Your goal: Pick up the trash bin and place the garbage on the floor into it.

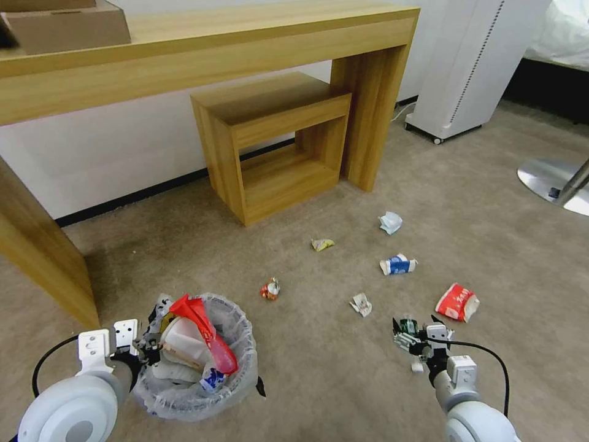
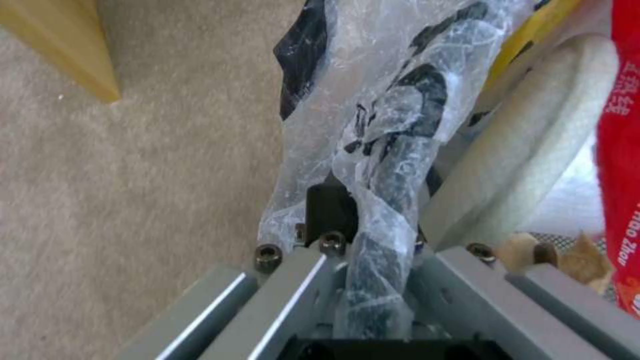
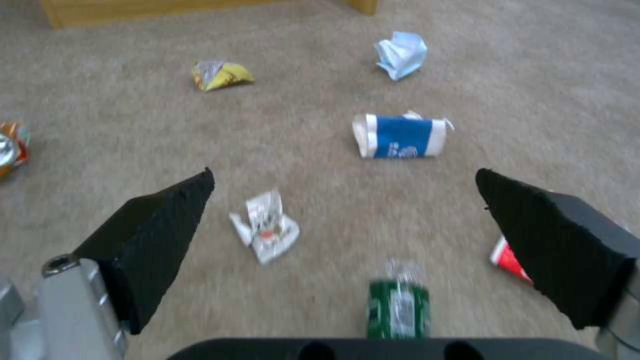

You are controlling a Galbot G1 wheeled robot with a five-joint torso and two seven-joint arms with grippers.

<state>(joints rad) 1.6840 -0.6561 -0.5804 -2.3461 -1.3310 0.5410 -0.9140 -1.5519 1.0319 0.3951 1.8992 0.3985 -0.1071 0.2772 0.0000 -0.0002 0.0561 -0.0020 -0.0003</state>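
The left gripper was clenched on the bag-lined rim of the trash bin, which sat at the robot's left over the beige carpet, holding a white slipper and red wrapper. Ahead lay a crushed orange can, yellow wrapper, crumpled white wrapper, blue-white carton, pale crumpled paper and red packet. The right gripper hung with pads spread wide above a green-labelled bottle.

A carpeted bedroom, likely in a hotel or home: a long wooden desk stands against a white wall with a matching cube stool tucked beneath, a white floor appliance beside it, and white bedding at the far corner.
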